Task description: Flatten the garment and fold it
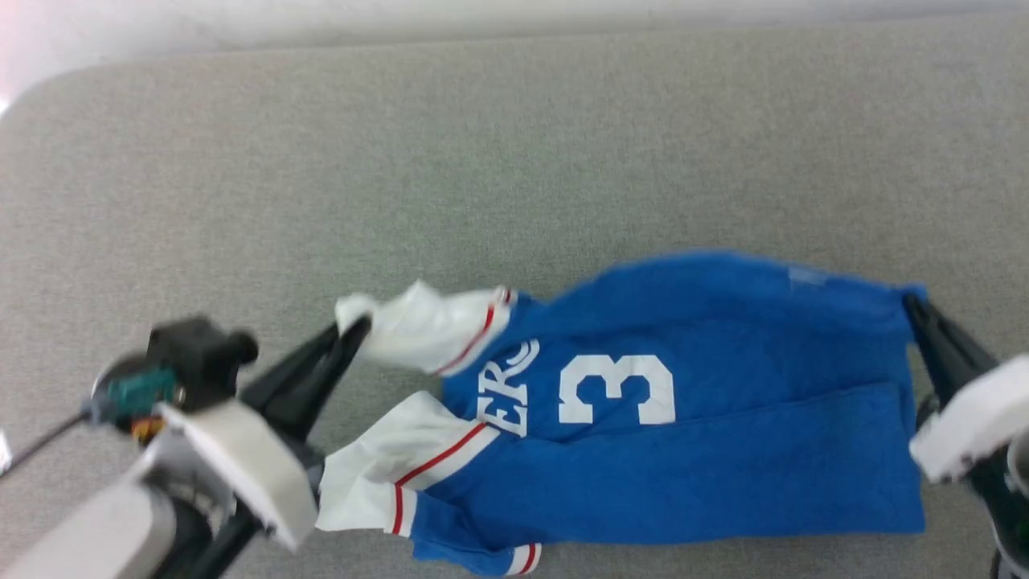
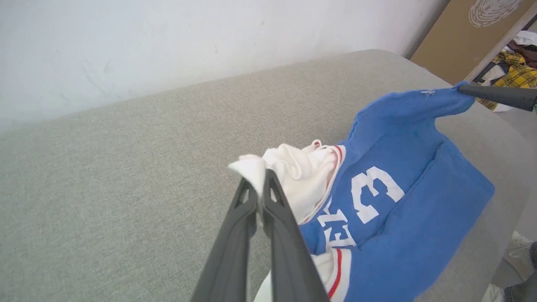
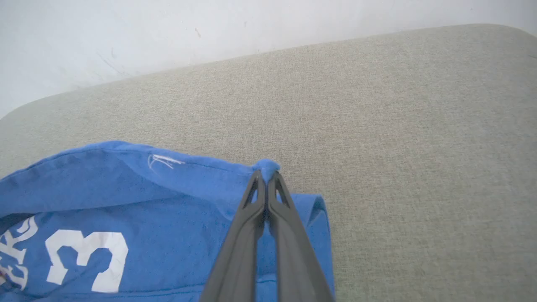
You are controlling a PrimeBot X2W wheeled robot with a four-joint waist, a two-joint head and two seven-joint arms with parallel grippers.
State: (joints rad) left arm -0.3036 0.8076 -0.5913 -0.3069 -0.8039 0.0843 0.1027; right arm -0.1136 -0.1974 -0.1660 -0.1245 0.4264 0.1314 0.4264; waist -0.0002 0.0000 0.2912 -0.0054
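Observation:
The garment [image 1: 707, 418] is a bright blue jersey T-shirt with a white number 3, white lettering and white, red-striped sleeve ends. It lies partly doubled over on the grey cushion, its upper edge lifted between the two arms. My left gripper [image 1: 354, 328] is shut on a white sleeve end at the shirt's left; the pinch is seen close up on the left gripper [image 2: 259, 181]. My right gripper [image 1: 912, 304] is shut on the blue hem corner at the right, and the right gripper [image 3: 266, 176] holds a small bunch of blue cloth. The garment [image 2: 402, 218] sags between both grips.
The grey cushion [image 1: 514, 161] stretches wide behind the shirt, up to a white wall [image 3: 168, 29]. Its rounded corner sits at the far left. In the left wrist view a cardboard panel [image 2: 457, 29], a pile of checked clothes [image 2: 518, 75] and a person's shoe [image 2: 518, 243] lie beyond the cushion's end.

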